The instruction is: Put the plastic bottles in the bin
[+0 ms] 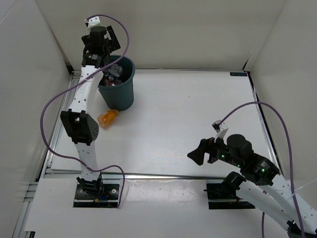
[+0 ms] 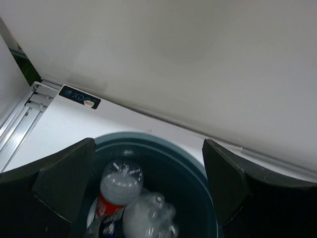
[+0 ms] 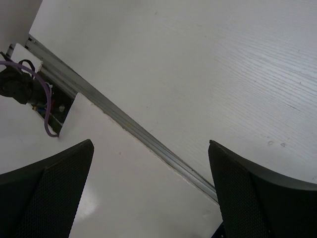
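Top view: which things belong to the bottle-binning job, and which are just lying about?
Job: bin; red-label bottle and clear bottle inside it; orange bottle on the table beside the bin; left hand, open above the bin.
Lying about: purple cables; black sticker; metal rail; right hand, open, holding nothing.

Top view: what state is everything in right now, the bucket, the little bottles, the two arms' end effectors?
Bin: upright, holding bottles.
Red-label bottle: inside the bin.
Clear bottle: inside the bin, beside the red-label one.
Orange bottle: on its side on the table by the bin's base, not in yet.
Left end effector: open, empty, above the bin.
Right end effector: open, empty, over the table's near edge.
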`<act>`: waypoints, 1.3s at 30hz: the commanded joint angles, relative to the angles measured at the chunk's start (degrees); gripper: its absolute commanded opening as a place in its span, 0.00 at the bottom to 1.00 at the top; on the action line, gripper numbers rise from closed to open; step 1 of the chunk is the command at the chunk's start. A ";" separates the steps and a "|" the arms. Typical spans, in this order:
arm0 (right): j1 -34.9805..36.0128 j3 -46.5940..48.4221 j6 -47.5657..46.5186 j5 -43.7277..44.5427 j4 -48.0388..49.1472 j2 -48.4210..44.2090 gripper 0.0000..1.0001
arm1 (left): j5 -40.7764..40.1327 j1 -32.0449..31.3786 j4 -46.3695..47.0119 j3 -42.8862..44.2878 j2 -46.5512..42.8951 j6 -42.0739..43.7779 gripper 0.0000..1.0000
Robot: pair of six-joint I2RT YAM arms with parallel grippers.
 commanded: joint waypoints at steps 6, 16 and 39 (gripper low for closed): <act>0.21 5.09 -0.25 2.25 -1.26 3.28 1.00 | -1.38 -1.12 1.31 -19.11 -25.73 5.31 1.00; 0.21 2.27 0.28 1.73 -2.31 -4.45 1.00 | 10.40 -0.41 0.78 -51.26 -47.28 16.28 1.00; 0.21 13.27 -2.53 9.64 -14.27 -3.75 1.00 | 27.80 2.14 0.16 -69.76 -38.69 30.08 0.93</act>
